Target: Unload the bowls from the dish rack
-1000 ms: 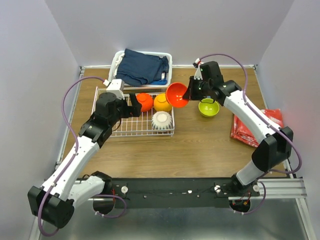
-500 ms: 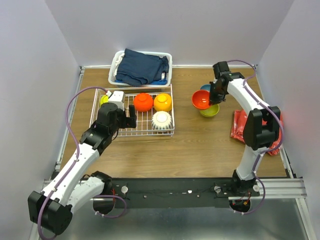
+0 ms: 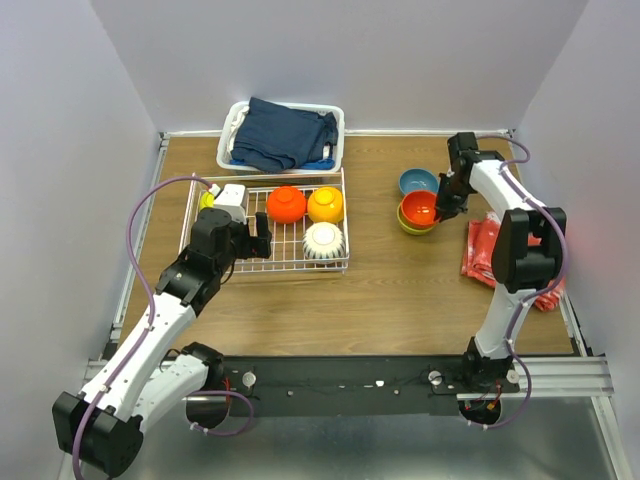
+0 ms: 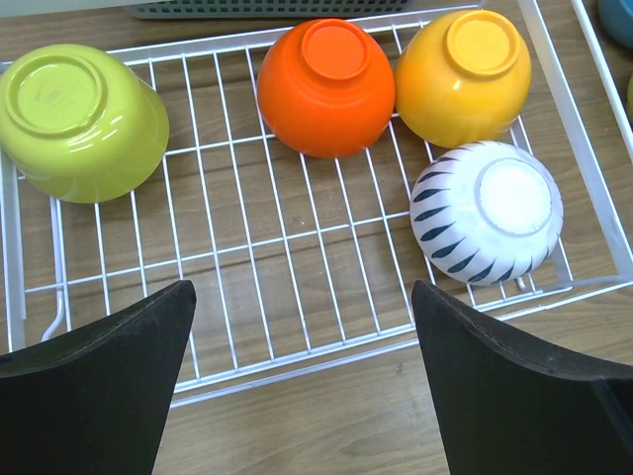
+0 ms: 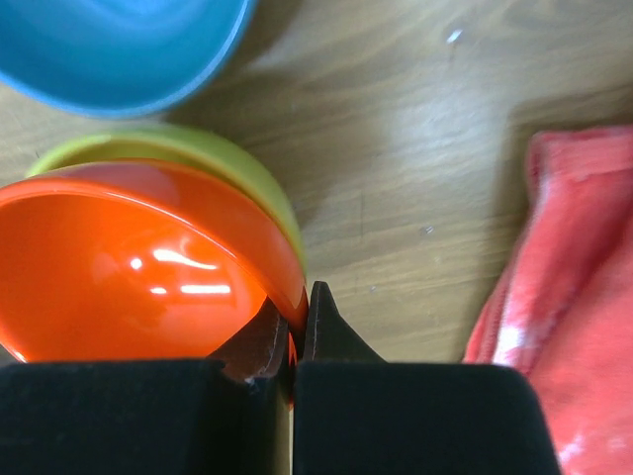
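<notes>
The white wire dish rack point(image 3: 262, 258) holds a lime-green bowl point(image 4: 79, 124), a red-orange bowl point(image 4: 326, 87), an orange-yellow bowl point(image 4: 463, 71) and a white ribbed bowl point(image 4: 487, 212), all upside down. My left gripper point(image 4: 302, 336) is open and empty above the rack's near edge. My right gripper point(image 3: 443, 205) is shut on the rim of a second red-orange bowl point(image 3: 419, 209), nested upright in a lime-green bowl point(image 5: 223, 163) on the table. A blue bowl point(image 3: 417, 182) sits just behind them.
A white plastic basket point(image 3: 232, 122) with dark blue cloth stands behind the rack. A red cloth point(image 3: 492, 250) lies at the right of the stacked bowls, near the table's right edge.
My right gripper carried the red-orange bowl rightward from the rack and lowered it into the lime-green bowl. My left gripper drew back toward the rack's near edge.
</notes>
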You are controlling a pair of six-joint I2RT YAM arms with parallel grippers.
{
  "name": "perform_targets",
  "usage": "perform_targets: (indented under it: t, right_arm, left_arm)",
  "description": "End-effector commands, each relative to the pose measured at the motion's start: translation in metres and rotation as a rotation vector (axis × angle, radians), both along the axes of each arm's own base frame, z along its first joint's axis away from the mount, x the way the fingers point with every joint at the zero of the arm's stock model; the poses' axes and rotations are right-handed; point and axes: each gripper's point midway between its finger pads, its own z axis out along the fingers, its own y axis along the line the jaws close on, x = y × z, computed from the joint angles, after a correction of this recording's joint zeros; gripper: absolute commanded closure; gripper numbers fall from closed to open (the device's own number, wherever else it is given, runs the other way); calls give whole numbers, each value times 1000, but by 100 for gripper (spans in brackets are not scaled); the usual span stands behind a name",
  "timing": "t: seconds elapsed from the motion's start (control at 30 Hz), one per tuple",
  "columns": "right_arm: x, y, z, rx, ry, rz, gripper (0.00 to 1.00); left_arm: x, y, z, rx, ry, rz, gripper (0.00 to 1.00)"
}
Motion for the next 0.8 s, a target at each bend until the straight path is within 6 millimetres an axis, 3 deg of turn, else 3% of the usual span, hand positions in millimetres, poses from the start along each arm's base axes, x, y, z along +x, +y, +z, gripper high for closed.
perform_targets:
  t: [0.0,0.1,0.33,0.43,0.77]
  right_arm:
    - [-20,15,-19,88,91,10,96]
    - [-21,17,-22,99,90,17,89]
    - [-14,13,-11,82,31,18,48]
    - [-14,11,-2,70,-5,17,42]
    - [-18,18,28,117,-130,18,42]
  left_arm:
    - [-2,0,-4,16,13,-16,1]
    - [-1,-1,-5,19,22,-21,1]
    - [2,-6,-6,5,33,-33,1]
    - [3,-8,-3,-10,34,-31,1]
    - [14,-12,5,-30,38,-11,1]
